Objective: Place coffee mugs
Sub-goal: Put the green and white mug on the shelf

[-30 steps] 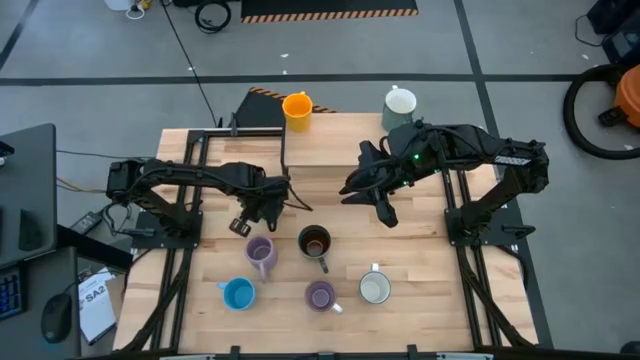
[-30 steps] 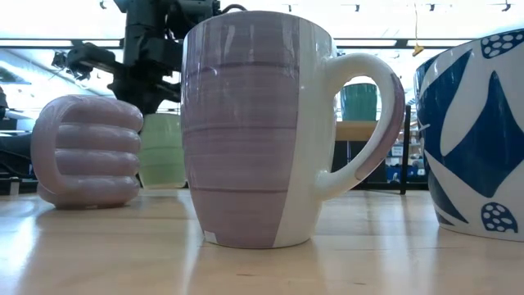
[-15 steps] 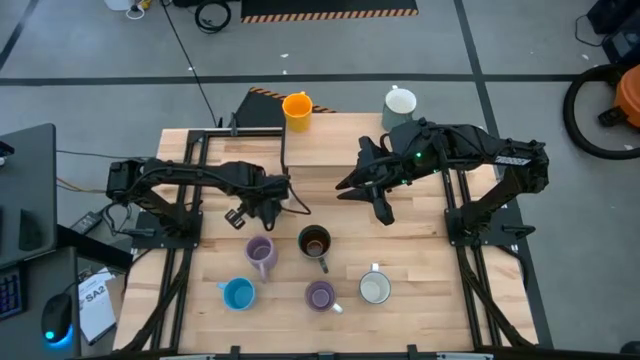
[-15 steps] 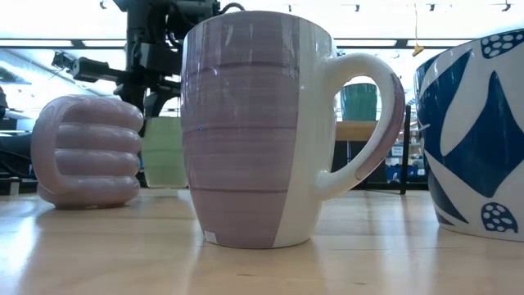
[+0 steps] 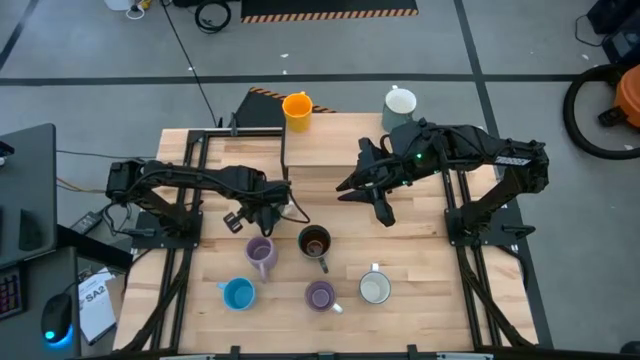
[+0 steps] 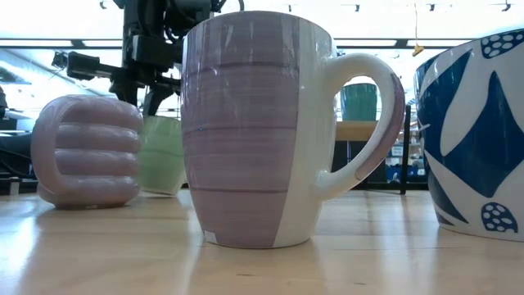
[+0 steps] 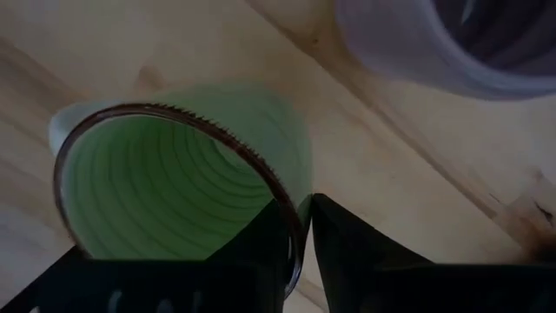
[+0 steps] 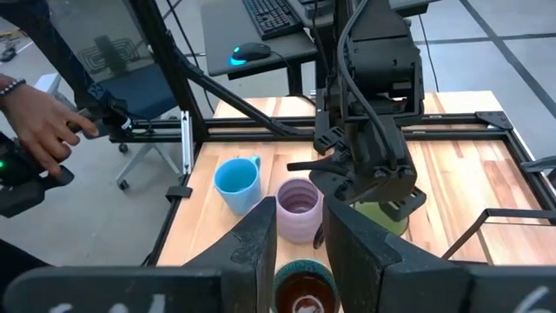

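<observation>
The green mug (image 7: 187,174) is pinched at its rim by the left gripper (image 7: 300,230): one finger inside, one outside, w/ the rim between them. In the low view this mug (image 6: 164,156) is seen tilted behind the lilac mugs. It sits near the bench (image 5: 420,310) centre-left, just beside a ribbed lilac mug (image 5: 261,253).

The right gripper (image 8: 300,239) is held above the bench mid-area, behind the dark brown mug (image 5: 315,243); its fingers are seen apart, w/ nothing between them.

Other mugs located: blue (image 5: 238,294), 2nd lilac (image 5: 320,296) and white (image 5: 374,289) along the front; orange (image 5: 297,109) and teal-green (image 5: 400,105) at the far edge.

A person's hand (image 8: 39,130) is visible beyond the bench in the right wrist view.
</observation>
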You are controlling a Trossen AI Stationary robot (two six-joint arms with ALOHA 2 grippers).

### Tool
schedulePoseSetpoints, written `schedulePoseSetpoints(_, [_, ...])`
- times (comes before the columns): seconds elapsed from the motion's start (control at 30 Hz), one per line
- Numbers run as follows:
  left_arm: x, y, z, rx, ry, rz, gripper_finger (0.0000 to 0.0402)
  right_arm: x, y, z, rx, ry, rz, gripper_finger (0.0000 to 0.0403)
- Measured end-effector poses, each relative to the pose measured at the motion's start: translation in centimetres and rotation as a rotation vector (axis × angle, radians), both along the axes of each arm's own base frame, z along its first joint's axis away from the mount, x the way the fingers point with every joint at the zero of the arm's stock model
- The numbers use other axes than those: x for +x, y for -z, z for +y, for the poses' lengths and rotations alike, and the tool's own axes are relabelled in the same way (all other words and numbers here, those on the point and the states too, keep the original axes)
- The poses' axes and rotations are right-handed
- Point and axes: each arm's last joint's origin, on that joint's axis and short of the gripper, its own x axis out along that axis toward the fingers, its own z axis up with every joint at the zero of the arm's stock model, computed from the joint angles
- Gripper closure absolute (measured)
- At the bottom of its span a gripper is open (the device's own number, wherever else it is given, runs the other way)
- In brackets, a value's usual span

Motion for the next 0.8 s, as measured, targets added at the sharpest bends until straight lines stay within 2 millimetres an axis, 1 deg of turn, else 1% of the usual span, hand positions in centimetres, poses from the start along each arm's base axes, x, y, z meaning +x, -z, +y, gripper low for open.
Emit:
schedulePoseSetpoints(0.13, [0.0,0.0,0.2,0.037,-0.010,0.002,0.0328,0.0,0.0,0.0,0.000,0.000,0.001,0.0301])
schedulePoseSetpoints(0.33, [-0.1,0.0,0.8,0.041,-0.058,0.002,0.0290,0.0,0.0,0.0,-0.004,0.001,0.001,0.0301])
schedulePoseSetpoints(0.43, [-0.1,0.0,0.9,0.039,-0.077,0.002,0.0277,0.0,0.0,0.0,-0.006,0.007,0.001,0.0301])
schedulePoseSetpoints(0.57, [-0.1,0.0,0.9,0.038,-0.087,0.003,0.0271,0.0,0.0,-0.3,-0.007,0.016,0.000,0.0301])
schedulePoseSetpoints(0.8, [-0.2,0.0,1.1,0.008,-0.250,0.000,0.0269,0.0,0.0,-0.3,-0.010,0.023,-0.001,0.0301])
